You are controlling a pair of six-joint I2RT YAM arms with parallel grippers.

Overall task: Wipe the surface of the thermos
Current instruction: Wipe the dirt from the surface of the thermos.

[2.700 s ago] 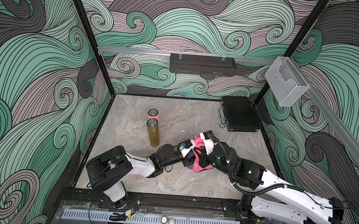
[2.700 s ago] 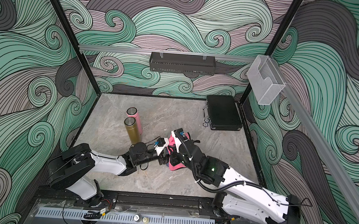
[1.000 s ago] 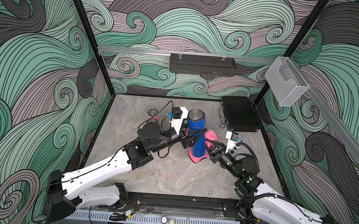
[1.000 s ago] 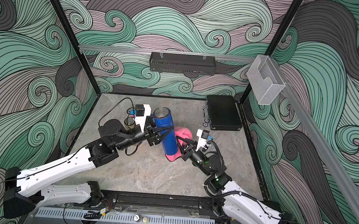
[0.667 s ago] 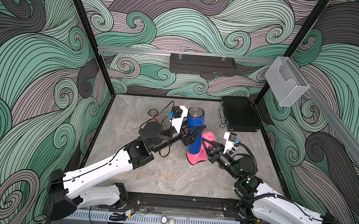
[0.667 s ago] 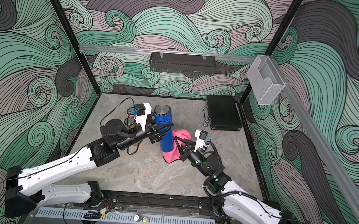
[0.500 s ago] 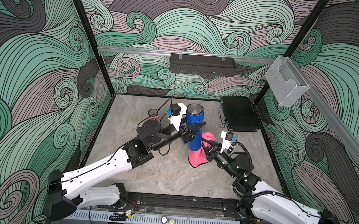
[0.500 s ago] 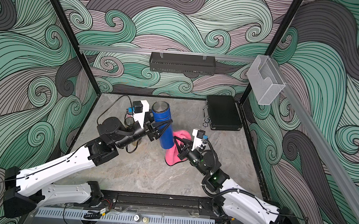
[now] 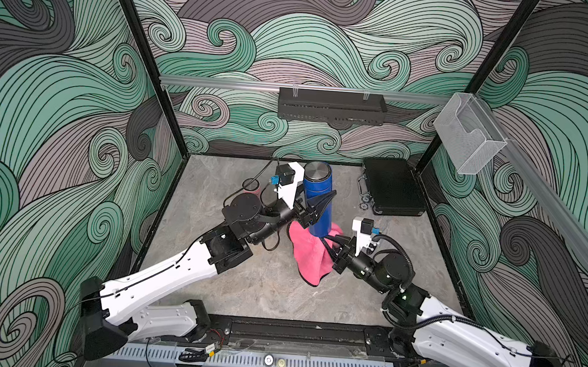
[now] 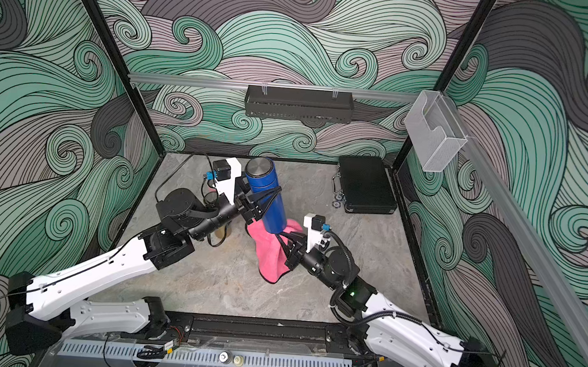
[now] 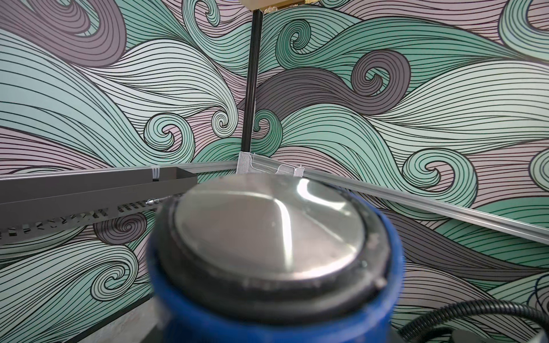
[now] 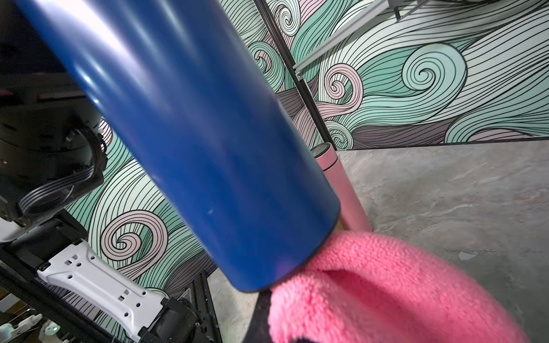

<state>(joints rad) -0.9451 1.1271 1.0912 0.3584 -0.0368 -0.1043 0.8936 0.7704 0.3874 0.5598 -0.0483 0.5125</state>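
Raised off the worktop since moments ago, the blue thermos hangs nearly upright, with the left pincer clamped round its middle. The right pincer (closed on the pink cloth) holds the cloth against the thermos's base.

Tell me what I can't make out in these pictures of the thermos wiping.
- Right gripper: fingertips buried in the pink cloth, both top views.
- Left gripper: left wrist view, out of sight below the lid of the blue thermos.
- Pink thermos: top views, mostly behind the left arm.
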